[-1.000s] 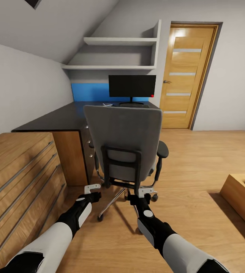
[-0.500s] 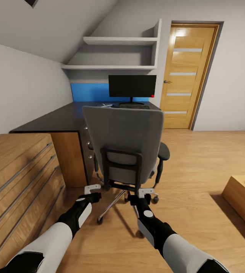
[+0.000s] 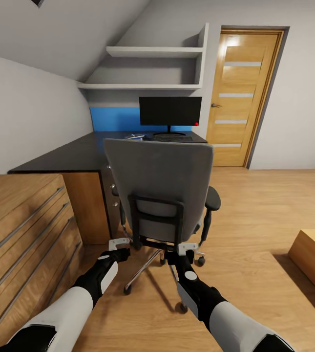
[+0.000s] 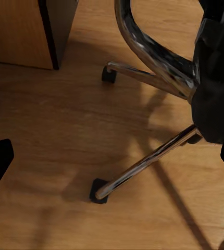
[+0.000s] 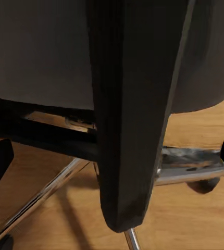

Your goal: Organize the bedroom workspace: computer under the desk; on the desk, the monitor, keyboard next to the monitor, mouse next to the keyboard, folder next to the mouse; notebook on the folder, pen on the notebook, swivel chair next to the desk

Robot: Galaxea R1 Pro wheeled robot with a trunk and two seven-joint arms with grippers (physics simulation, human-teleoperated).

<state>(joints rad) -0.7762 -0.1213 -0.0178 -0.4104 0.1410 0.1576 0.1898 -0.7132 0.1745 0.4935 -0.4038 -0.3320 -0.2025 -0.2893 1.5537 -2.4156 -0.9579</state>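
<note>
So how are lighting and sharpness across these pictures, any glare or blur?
Head view: even, sharp, a bright patch atop the wooden door. Left wrist: soft shadows under the chrome chair base. Right wrist: the black chair-back frame looms close, slightly soft.

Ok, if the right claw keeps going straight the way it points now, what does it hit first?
Most likely the chair's black back frame, which stands dead ahead between the open fingers in the right wrist view. Depth is unclear.

The swivel chair point(image 3: 159, 188) now looms larger and nearer in the head view than a second ago, its grey back covering more of the tabletop point(image 3: 74, 156). The wooden drawer chest point(image 3: 23, 230) sits lower in the picture.
</note>
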